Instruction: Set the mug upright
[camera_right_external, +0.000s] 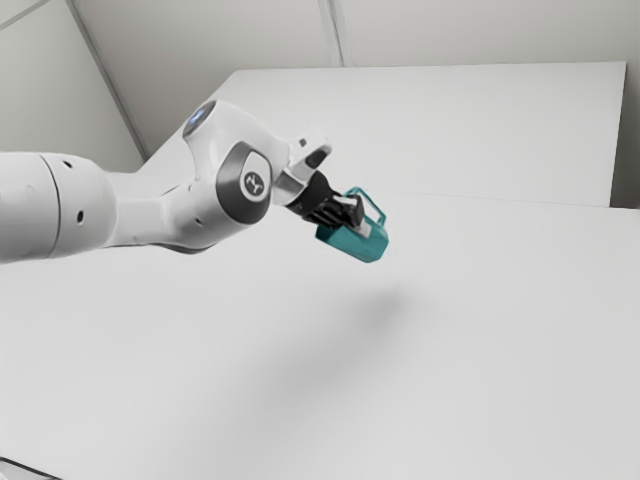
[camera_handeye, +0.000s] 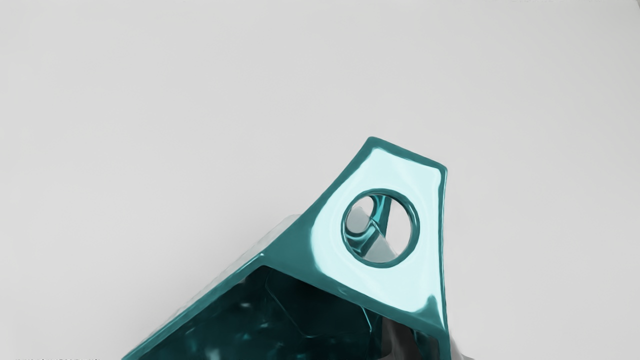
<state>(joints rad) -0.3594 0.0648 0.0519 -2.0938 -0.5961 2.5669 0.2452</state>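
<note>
- Reaching in from the exterior view's left, your arm (camera_right_external: 150, 212) carries the gripper (camera_right_external: 354, 216) above the pale surface (camera_right_external: 490, 350).
- You have the teal mug (camera_right_external: 350, 243) grasped in the jaws, lifted clear of the surface; its soft shadow (camera_right_external: 385, 305) lies below, apart from it.
- Your mug is not upright: it hangs tilted, its base sloping down toward the exterior view's right.
- You can see its handle (camera_handeye: 429, 215) on the upper side in the exterior view; in the wrist view it has a round hole and a bright glare.
- Looking through your wrist view, you see into the mug's dark interior (camera_handeye: 225, 320), with the open mouth facing the hand.
</note>
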